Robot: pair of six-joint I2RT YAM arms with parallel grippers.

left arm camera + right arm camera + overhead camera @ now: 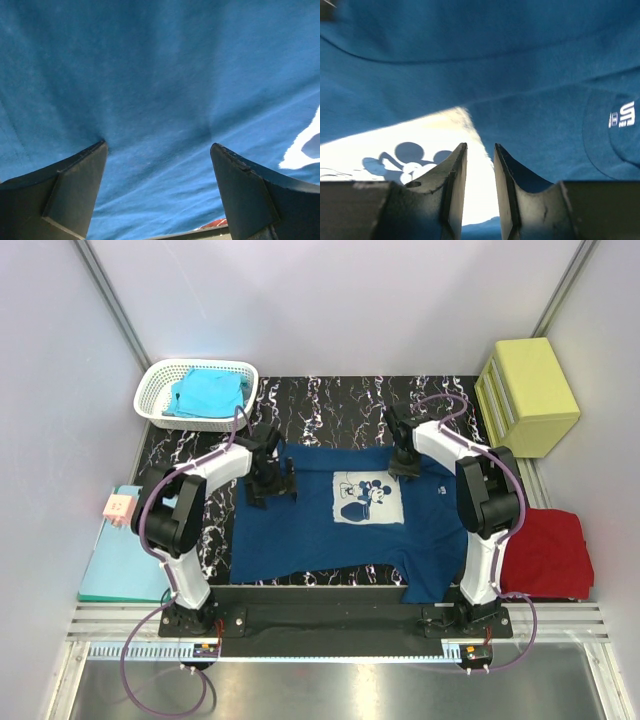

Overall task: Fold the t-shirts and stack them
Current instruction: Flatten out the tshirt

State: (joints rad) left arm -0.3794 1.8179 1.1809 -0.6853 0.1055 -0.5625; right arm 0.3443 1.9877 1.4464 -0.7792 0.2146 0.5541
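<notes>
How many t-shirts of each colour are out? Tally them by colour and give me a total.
Navy blue t-shirt: 1
Turquoise t-shirt: 1
Red t-shirt: 1
Total: 3

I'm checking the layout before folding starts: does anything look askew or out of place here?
The navy t-shirt lies sideways, collar toward the right, and its near-right sleeve appears to spill past the marble surface onto the black rail. Nothing looks damaged or spilled.
</notes>
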